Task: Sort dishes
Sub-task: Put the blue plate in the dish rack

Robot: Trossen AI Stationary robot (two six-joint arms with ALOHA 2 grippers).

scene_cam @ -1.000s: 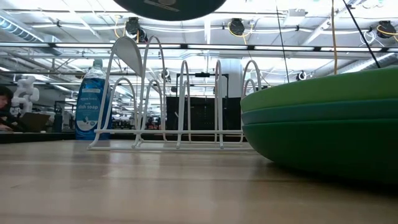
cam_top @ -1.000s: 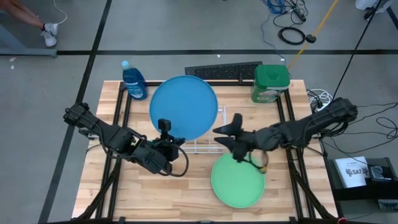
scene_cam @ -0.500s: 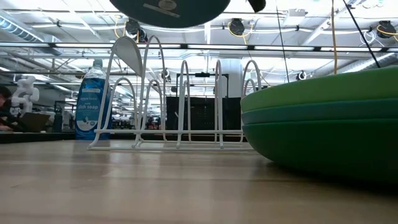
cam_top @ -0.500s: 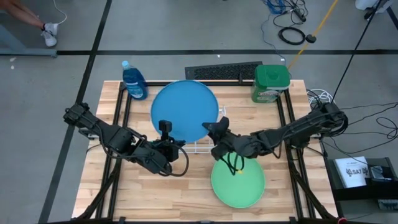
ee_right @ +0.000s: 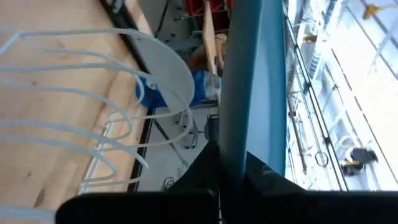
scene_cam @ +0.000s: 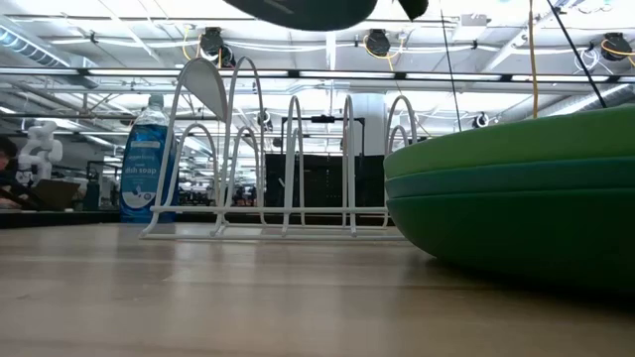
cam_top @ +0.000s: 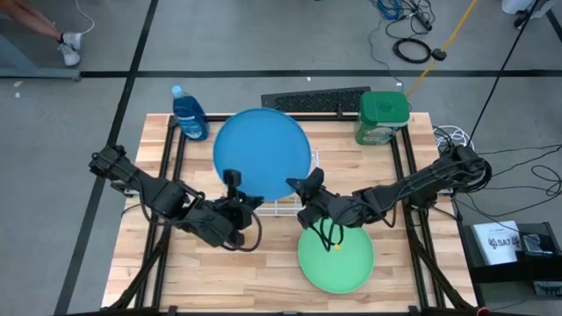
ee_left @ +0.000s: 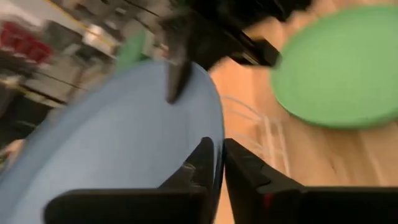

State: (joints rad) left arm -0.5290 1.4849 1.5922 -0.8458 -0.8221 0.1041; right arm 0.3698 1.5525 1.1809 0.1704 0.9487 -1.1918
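A blue plate [cam_top: 262, 154] hangs roughly level over the white wire rack [cam_top: 294, 207]; in the low view only its dark underside [scene_cam: 303, 10] shows at the top edge. My left gripper [cam_top: 233, 183] is opening at its near-left rim and my right gripper [cam_top: 307, 183] is shut on its near-right rim. A stack of three plates [scene_cam: 516, 198] rests on the table at the near right: light green [cam_top: 335, 256] on top, teal in the middle, dark green at the bottom. My left gripper still has the blue plate's rim [ee_left: 216, 163] between its two fingers, one above and one below, coming from the table's near-left side. The plate is lifted clear of the rack. My right gripper pinches the rim [ee_right: 239, 134] on the plate's near-right side between its two fingers, reaching in from the right. The rim runs edge-on between the fingers, and the plate is held above the rack.
A blue soap bottle [cam_top: 189, 114] stands at the far left corner. A green container [cam_top: 383, 117] stands at the far right, with a black keyboard-like thing [cam_top: 316, 101] between them at the far edge. Bare wood lies near left of the stack.
My right gripper has gone toward the table's left, from above the green stack to the blue plate's near-right rim, and has shut on it. The plate has risen a little and shifted slightly toward the right.
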